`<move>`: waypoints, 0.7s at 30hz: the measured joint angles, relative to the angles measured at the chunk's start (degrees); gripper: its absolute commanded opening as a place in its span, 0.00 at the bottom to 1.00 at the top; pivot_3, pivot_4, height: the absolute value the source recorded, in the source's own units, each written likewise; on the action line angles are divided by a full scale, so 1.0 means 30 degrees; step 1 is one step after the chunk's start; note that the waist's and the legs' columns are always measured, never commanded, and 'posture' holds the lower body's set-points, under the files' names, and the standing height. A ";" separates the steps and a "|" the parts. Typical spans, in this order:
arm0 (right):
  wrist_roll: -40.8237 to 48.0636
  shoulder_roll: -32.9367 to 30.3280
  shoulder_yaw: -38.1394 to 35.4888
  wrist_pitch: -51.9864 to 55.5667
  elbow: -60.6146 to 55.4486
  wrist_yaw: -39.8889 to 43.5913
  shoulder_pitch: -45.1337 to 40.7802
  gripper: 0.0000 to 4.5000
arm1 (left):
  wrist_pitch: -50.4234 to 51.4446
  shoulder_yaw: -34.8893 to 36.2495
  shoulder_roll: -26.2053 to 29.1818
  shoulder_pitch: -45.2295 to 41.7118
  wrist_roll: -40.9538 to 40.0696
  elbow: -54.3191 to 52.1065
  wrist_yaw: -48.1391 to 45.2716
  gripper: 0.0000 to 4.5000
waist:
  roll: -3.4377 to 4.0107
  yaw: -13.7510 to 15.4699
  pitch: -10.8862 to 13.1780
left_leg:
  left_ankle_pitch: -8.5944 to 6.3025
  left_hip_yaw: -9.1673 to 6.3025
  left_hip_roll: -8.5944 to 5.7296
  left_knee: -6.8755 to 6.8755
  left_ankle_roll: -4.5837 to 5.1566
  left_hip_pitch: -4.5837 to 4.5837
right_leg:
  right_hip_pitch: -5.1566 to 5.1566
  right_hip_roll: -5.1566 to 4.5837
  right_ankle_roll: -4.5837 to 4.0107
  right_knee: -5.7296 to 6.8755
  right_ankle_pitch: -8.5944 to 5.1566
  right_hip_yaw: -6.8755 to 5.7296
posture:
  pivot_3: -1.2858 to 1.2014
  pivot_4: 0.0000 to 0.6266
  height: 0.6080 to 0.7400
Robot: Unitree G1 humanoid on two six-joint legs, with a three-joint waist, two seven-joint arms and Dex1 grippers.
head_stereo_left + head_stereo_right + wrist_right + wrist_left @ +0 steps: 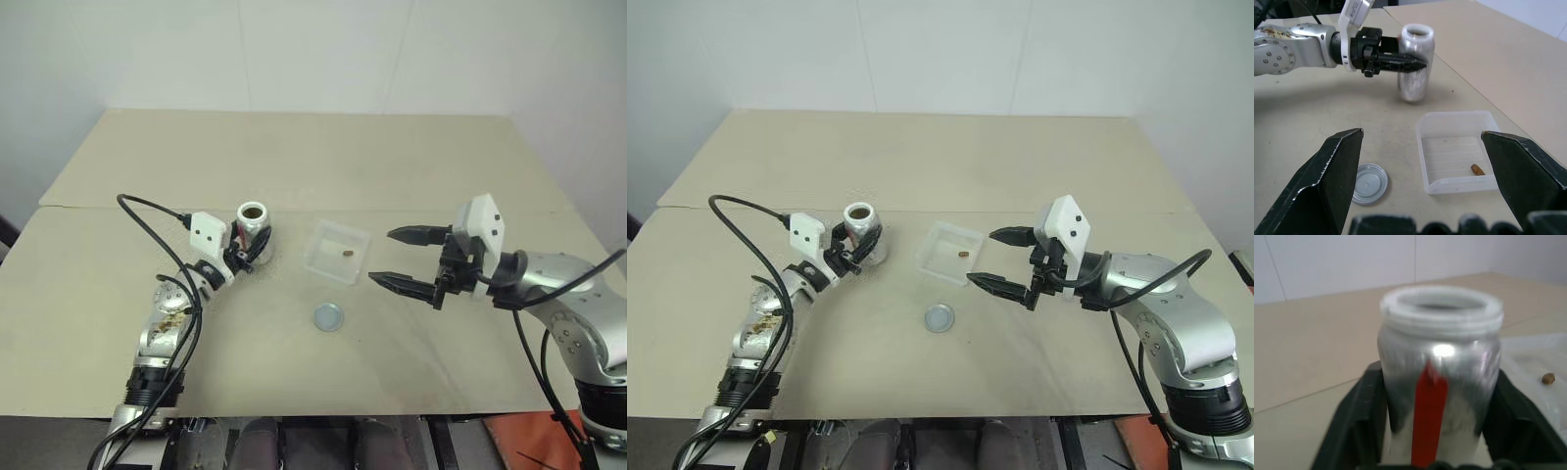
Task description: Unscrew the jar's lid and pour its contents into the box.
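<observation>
While the jar [254, 227] stands upright with its mouth open just left of the middle of the left eye view, the left gripper [247, 251] has its jaws on either side of the jar's body; from this angle I cannot tell whether they pinch it or only flank it. The lid [328, 316] lies flat on the bench [411, 166] below the centre, apart from the jar. The box [336, 252] sits at mid-frame with the contents [346, 254], one tiny brown bit, already inside. The right gripper [400, 258] hovers right of the box with jaws spread wide and nothing between them.

From the right eye view the layout is the same, lid below the box and jar to its left.

Through the left wrist view the jar fills the middle, its threaded white rim bare, a dark finger [1359, 416] standing close on each side. A red stripe runs down its silver wall; no writing can be read.

Across the right wrist view, the jar is at upper centre with the left gripper's jaws around it, the box at lower right holding the brown bit, the lid at lower left.

I judge the unscrewing and pouring done; at most, letting go of the jar is left.
</observation>
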 measured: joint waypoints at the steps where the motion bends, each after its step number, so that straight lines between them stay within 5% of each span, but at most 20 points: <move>1: 0.0000 0.0004 0.0001 0.0000 -0.0004 -0.0001 0.0000 1.00 | -0.0266 -0.0001 -0.0042 0.0104 0.0076 0.0289 -0.0139 0.88 | 0.0000 0.0000 0.0000 | 0.0000 0.0000 0.0001 -0.0001 0.0000 0.0000 | -0.0002 0.0000 0.0000 0.0000 0.0000 -0.0001 | 0.52 0.24 1.00; 3: 0.0000 0.0016 0.0001 0.0000 -0.0054 -0.0002 0.0000 1.00 | -0.0558 -0.0001 -0.0064 0.0340 0.0261 0.0690 -0.0358 0.99 | 0.0000 0.0007 0.0000 | 0.0000 -0.0002 0.0002 -0.0001 0.0001 0.0000 | -0.0001 0.0000 0.0000 0.0001 0.0000 -0.0004 | 0.52 0.24 1.00; 12: 0.0009 0.0119 -0.0001 0.0002 -0.0520 -0.0165 0.0085 1.00 | -0.0659 0.0098 0.0608 0.1892 0.0381 -0.0313 -0.0874 0.99 | 0.0001 -0.0003 -0.0001 | -0.0048 0.0001 0.0009 -0.0004 0.0076 0.0001 | -0.0004 -0.0004 0.0000 -0.0001 0.0000 0.0001 | 0.52 0.24 1.00; 21: 0.0079 0.0176 -0.0047 0.0013 -0.1067 -0.0565 0.1133 1.00 | 0.1976 0.1431 0.5985 0.6397 -0.2052 -0.6167 -0.5808 0.99 | 0.0012 0.0029 -0.0002 | -0.0091 0.0014 0.0035 -0.0027 0.0145 0.0030 | -0.0009 -0.0030 -0.0010 -0.0014 -0.0006 0.0003 | 0.52 0.24 1.00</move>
